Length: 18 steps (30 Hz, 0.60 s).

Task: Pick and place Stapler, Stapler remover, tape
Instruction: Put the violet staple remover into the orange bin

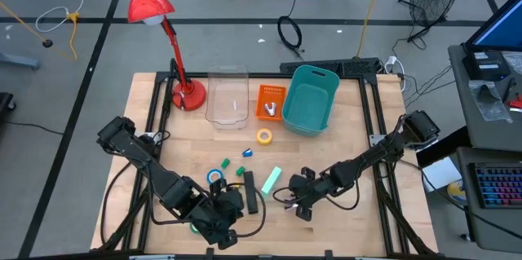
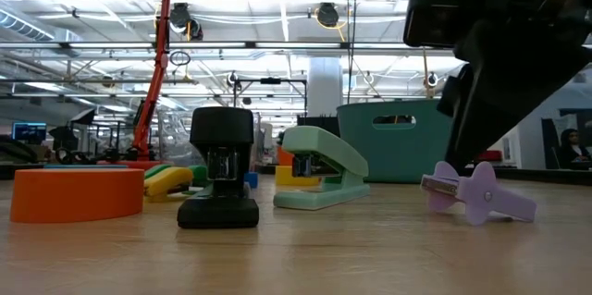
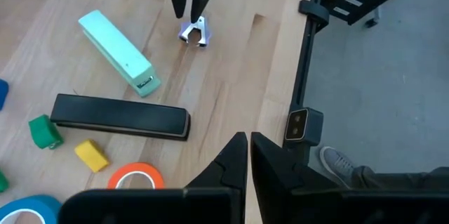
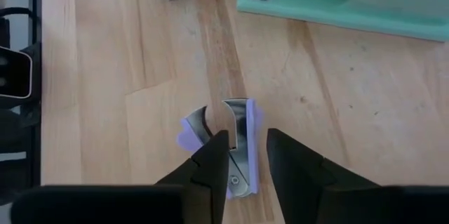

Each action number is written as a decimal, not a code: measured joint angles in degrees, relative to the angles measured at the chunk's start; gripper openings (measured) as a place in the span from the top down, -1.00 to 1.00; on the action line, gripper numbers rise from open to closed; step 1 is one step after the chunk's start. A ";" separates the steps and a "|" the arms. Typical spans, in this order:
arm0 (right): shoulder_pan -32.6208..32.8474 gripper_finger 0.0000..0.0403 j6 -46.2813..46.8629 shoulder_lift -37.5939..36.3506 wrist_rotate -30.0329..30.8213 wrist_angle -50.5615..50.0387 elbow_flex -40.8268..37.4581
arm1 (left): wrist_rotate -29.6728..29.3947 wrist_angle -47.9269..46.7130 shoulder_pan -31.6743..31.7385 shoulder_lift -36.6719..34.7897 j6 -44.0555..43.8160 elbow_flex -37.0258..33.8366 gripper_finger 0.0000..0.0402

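The purple stapler remover [image 4: 238, 140] lies flat on the table, and my right gripper [image 4: 247, 147] stands open just above it with a finger on either side. The mint stapler [image 1: 272, 180] and the black stapler [image 1: 251, 193] lie to its left. My left gripper [image 3: 249, 154] is shut on nothing and hovers over the near edge beside the black stapler [image 3: 119, 115]. The orange tape [image 3: 137, 178] and blue tape [image 3: 28, 206] lie close to it. The yellow tape [image 1: 264, 136] lies mid-table. A green roll [image 1: 195, 227] peeks out under the left arm. My right gripper comes at the stapler remover from above, pointing down, with its fingers [image 4: 210, 164] astride the rear of the purple body [image 4: 242, 175]. The remover lies flat on the wood [image 2: 481, 193]. I cannot tell whether the fingers touch it.
A teal basket [image 1: 310, 97], a small orange tray [image 1: 270, 101] and a clear container [image 1: 227, 95] stand along the far side, with a red lamp [image 1: 186, 93] at the far left. Small green [image 3: 43, 131] and yellow [image 3: 91, 154] blocks lie near the black stapler.
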 joint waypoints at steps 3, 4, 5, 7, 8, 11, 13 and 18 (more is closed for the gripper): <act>-0.02 0.55 -0.02 0.00 1.08 0.16 0.00 | 0.00 0.02 0.00 0.00 0.00 0.00 0.89; -0.02 0.55 -0.02 0.00 1.12 0.26 0.00 | 0.00 0.02 0.00 0.00 0.00 0.00 0.89; -0.02 0.55 -0.02 0.00 1.10 0.26 0.00 | 0.00 0.02 0.00 0.00 0.00 0.00 0.89; -0.02 0.55 -0.02 0.00 1.10 0.24 0.00 | 0.00 0.04 0.00 0.00 -0.02 0.00 0.89; -0.02 0.55 -0.02 0.00 1.10 0.22 0.00 | 0.00 0.04 0.00 0.00 -0.04 0.00 0.89; -0.02 0.55 0.15 0.00 1.10 0.22 0.00 | -0.02 0.05 0.00 0.00 -0.35 0.00 0.89; -0.02 0.55 0.32 0.00 1.12 0.22 0.00 | -0.01 0.07 0.00 0.00 -0.37 0.00 0.89; -0.22 0.55 0.39 0.00 1.47 0.57 0.00 | -0.02 0.09 0.00 0.00 -0.42 0.00 0.89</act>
